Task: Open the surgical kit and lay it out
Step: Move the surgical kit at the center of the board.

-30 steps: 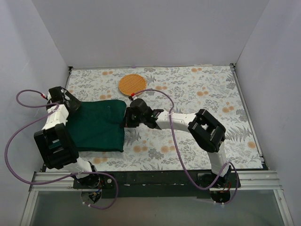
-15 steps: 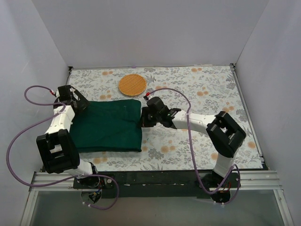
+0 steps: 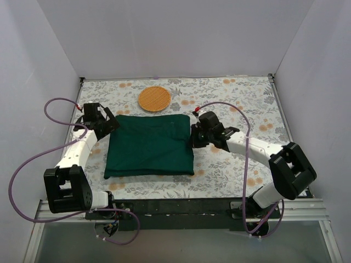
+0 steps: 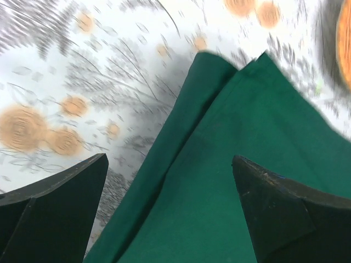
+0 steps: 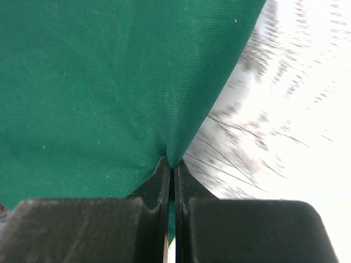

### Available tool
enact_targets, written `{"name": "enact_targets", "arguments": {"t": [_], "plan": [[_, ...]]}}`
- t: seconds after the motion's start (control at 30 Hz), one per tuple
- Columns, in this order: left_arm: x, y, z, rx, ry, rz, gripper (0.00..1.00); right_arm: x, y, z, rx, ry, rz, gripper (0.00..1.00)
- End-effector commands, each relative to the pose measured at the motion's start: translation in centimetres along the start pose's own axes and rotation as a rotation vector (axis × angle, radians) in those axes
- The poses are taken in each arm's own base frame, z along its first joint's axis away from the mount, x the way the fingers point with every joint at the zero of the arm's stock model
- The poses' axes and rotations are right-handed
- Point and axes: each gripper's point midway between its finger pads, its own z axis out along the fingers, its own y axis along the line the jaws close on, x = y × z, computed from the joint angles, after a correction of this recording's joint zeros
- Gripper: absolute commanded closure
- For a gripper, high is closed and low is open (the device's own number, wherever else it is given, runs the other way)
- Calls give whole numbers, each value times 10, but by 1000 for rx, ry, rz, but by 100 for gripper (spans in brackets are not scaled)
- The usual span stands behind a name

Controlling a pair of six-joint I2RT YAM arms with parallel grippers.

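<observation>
The surgical kit shows only as its dark green cloth wrap (image 3: 151,146), lying folded on the flowered table; tray and instruments are hidden. My right gripper (image 3: 193,139) is shut on the wrap's right edge, and the wrist view shows green cloth (image 5: 109,82) pinched between the closed fingers of this gripper (image 5: 171,167). My left gripper (image 3: 111,125) hovers open over the wrap's far left corner. In its wrist view the wrap's folded edge (image 4: 219,142) runs between the spread fingers (image 4: 55,203), touching neither.
A round woven orange basket (image 3: 154,99) lies flat behind the wrap near the back wall. White walls close the table (image 3: 247,104) on three sides. Purple cables loop from both arms.
The right gripper has pulled the wrap's edge to the right, dragging the whole cloth toward the table's middle. The left arm has followed rightward, staying open over the left corner.
</observation>
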Motion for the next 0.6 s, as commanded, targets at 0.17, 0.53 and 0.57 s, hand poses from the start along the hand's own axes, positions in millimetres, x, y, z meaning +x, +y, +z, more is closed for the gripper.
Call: {"name": "enact_targets", "arguments": {"t": [0.17, 0.53, 0.57], "plan": [[90, -49, -5, 230, 315, 94, 14, 31, -87, -37, 233, 44, -101, 99], [156, -87, -41, 387, 464, 187, 48, 51, -129, -79, 385, 29, -94, 99], [158, -90, -45, 400, 467, 178, 48, 51, -131, -82, 398, 27, -91, 99]]}}
